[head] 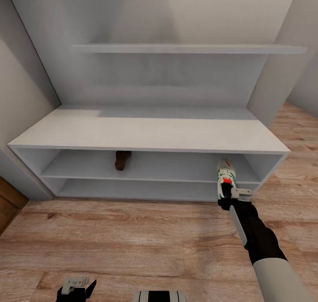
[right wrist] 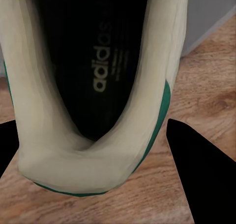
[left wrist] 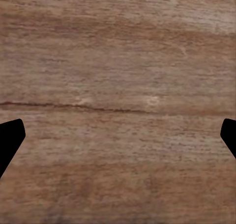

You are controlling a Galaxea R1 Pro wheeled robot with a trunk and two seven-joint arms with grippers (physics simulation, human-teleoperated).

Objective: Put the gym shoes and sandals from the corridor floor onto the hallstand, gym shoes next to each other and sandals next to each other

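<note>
A white gym shoe (head: 225, 173) with green stripes and a red tongue patch hangs at the right end of the hallstand (head: 150, 130), its toe pointing into the upper open shelf. My right gripper (head: 225, 191) is shut on its heel. In the right wrist view the gym shoe (right wrist: 98, 61) has a dark insole, and its heel sits between the fingers (right wrist: 201, 175), with the corridor floor (right wrist: 211, 96) beneath. One brown sandal (head: 123, 159) rests on the upper shelf, left of centre. My left gripper (head: 79, 287) hovers open low over the corridor floor (head: 132, 231); its fingertips (left wrist: 11, 135) stand wide apart over planks.
A white wall shelf (head: 190, 48) runs above the bench top. Grey walls close in on both sides of the unit. A brown wooden panel (head: 8, 204) stands at the far left. The lower shelf (head: 132, 189) shows nothing on it.
</note>
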